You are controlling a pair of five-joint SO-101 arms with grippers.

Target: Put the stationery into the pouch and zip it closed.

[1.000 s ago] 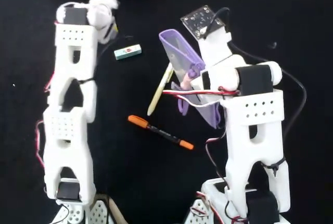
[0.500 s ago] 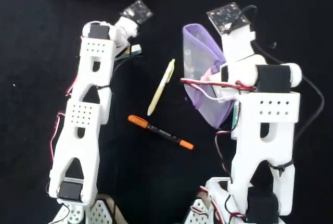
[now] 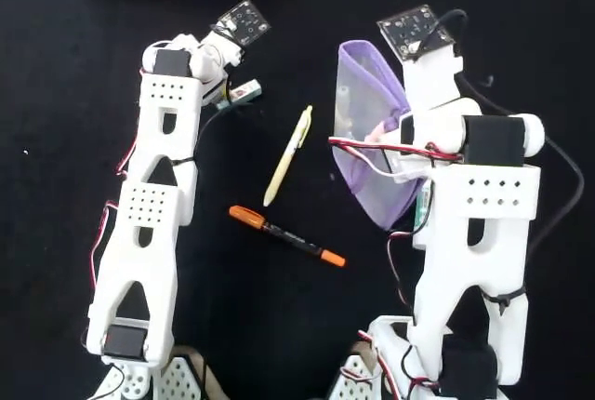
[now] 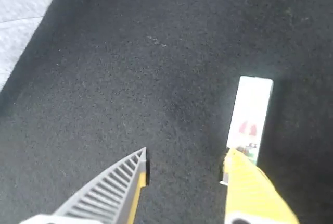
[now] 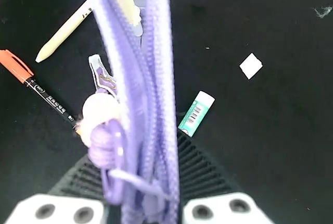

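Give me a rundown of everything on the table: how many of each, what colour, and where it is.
pouch: one, see-through purple, hanging from the right pincer
pen: one, cream, lying on the table between the two arms
marker: one, black with orange ends, on the table, nearer the arm bases than the pen
eraser: one, white with a green end, on the table at the left pincer's yellow finger
small stick: one, white and green, on the table beside the pouch
paper scrap: one, white, on the table apart from the stick
table: one, black
left pincer: one, grey and yellow fingers, open by the eraser
right pincer: one, dark fingers, shut on the pouch
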